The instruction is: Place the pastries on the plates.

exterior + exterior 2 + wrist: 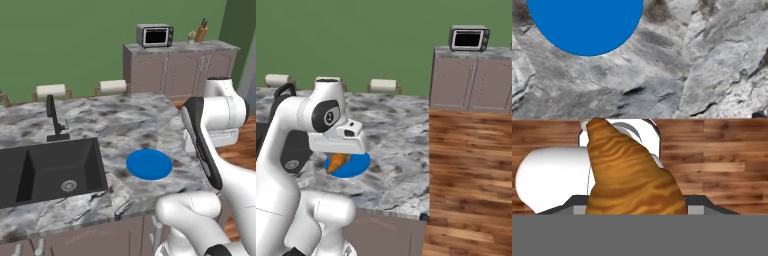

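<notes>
My gripper (637, 209) is shut on the golden-brown croissant (629, 175), whose pointed end sticks out past the fingers. In the right base view the croissant (336, 162) hangs just under the white hand, in front of the blue plate (356, 166). The solid blue plate (149, 164) lies flat and bare on the marble counter (125, 125), right of the sink. Seen from the hand, the blue plate (584, 25) is up and to the left. The croissant hangs over the counter's edge and the wooden floor (722, 150), off to one side of the plate.
A black sink (47, 170) with a dark faucet (52, 117) takes the counter's left part. Grey cabinets (175, 70) at the back carry a toaster oven (155, 35) and a knife block (201, 33). Stools (112, 86) stand behind the counter. Wooden floor (471, 175) lies to the right.
</notes>
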{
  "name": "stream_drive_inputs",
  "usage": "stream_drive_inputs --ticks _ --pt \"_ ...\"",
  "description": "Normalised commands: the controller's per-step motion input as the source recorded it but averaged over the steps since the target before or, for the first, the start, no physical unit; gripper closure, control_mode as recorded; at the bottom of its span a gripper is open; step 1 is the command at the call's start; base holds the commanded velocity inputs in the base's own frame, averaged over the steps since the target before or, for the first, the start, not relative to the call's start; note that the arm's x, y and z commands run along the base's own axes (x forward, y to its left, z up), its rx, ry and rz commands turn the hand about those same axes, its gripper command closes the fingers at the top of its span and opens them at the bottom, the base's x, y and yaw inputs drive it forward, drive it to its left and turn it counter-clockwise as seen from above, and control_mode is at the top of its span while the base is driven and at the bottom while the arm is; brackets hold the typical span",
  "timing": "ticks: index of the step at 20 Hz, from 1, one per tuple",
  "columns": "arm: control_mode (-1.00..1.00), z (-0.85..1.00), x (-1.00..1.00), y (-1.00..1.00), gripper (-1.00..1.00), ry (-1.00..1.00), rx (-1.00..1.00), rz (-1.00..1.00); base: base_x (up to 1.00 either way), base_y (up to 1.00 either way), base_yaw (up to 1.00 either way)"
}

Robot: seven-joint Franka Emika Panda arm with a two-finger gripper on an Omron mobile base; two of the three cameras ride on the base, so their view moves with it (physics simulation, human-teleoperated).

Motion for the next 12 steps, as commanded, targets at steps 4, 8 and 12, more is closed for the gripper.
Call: stream_drive_inputs --ticks 4,8,12 --pt "-1.0 -0.01 0.14 0.0 1.0 0.0 0.0 0.0 0.15 0.0 0.0" --pt "-1.0 -0.21 0.82 0.33 1.0 -0.02 0.0 0.0 0.0 0.0 0.0" --pt "-1.0 -0.28 0.86 0.19 1.0 -0.05 0.04 0.0 0.0 0.0 0.0"
